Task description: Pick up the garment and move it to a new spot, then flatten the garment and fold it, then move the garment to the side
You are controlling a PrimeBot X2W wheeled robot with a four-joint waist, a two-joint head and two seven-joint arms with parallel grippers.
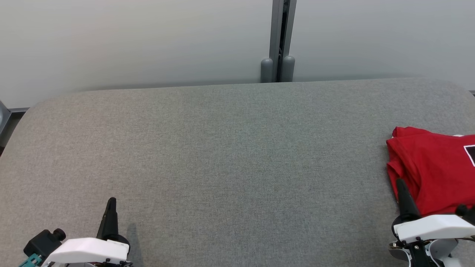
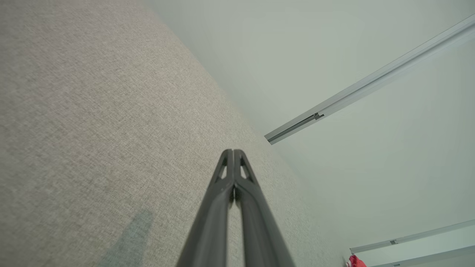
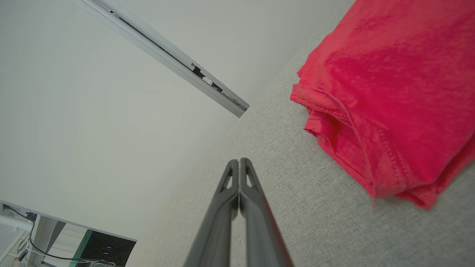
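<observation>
**Red T-shirt folded at the table's right edge, both grippers closed and empty**

One garment is in view: a red T-shirt (image 1: 430, 167), folded into a compact stack of layers, with part of a dark, white-edged print showing at the frame's right border. It lies on one grey fabric-covered table (image 1: 222, 148), far to the robot's right. Behind the table stands a pale wall with one grey metal post (image 1: 278, 37) and two rounded caps (image 1: 266, 69) at the post's foot.

Two grippers show. The left gripper (image 1: 111, 203) sits low at the near left, well apart from the shirt, its two dark fingers pressed together with nothing between them. The right gripper (image 1: 400, 183) is at the near right, its fingers likewise pressed tip to tip and empty.

From the right wrist, the T-shirt (image 3: 389, 92) lies just beside the right gripper (image 3: 239, 161), off to the right of the fingertips, with a strip of bare grey cloth between them. From the left wrist, the left gripper (image 2: 233, 152) points along the table and the shirt (image 2: 355, 261) is a small red speck far off.
</observation>
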